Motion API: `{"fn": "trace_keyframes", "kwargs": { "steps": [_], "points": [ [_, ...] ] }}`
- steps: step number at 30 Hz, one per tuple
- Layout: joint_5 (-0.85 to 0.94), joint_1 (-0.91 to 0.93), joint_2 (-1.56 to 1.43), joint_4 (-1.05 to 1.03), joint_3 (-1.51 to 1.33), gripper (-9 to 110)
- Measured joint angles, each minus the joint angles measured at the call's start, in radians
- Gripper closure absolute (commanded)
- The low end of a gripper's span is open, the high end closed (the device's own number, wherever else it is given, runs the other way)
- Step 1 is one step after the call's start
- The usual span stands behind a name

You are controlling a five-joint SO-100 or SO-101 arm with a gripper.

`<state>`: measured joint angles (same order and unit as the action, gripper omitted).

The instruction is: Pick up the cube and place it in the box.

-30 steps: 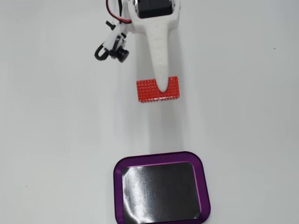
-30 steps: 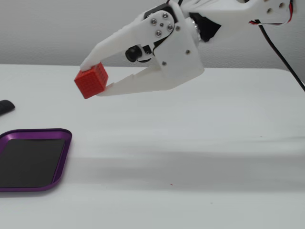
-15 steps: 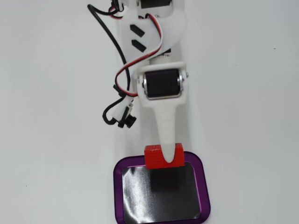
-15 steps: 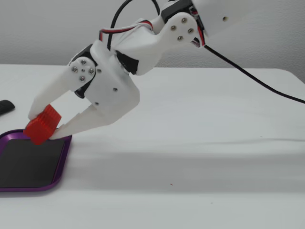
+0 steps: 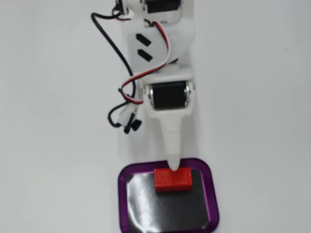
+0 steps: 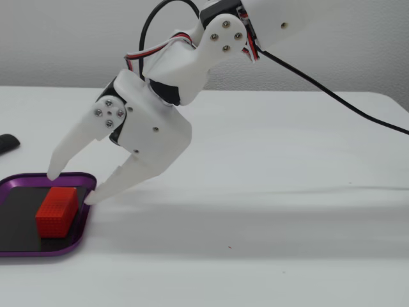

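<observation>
The cube (image 5: 172, 179) (image 6: 56, 211) lies on the black floor of the box (image 5: 211, 194) (image 6: 75, 238), near the rim closest to the arm. The white arm reaches down over that rim. Its gripper (image 6: 70, 187) gapes wide just above the cube, holding nothing.

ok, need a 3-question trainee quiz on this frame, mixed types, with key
1. True or false: the cube lies inside the box.
2. The jaws of the gripper are: A) shut on the cube, B) open, cube released, C) out of view.
3. In a fixed view, which end of the box is the cube at, the end near the arm or the far end?

Key: 1 true; 2 B; 3 the end near the arm.
</observation>
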<state>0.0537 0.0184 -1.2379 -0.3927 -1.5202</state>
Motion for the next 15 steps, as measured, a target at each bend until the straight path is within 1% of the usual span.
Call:
{"fn": "trace_keyframes", "kwargs": {
  "steps": [4,7,10,15],
  "points": [
    [-0.008,0.000,0.000,-0.101,0.052,77],
    [-0.069,0.000,0.000,-0.224,0.132,75],
    [-0.112,0.000,0.000,-0.423,0.255,73],
    [-0.160,0.000,0.000,-0.831,0.485,73]
  ]
}}
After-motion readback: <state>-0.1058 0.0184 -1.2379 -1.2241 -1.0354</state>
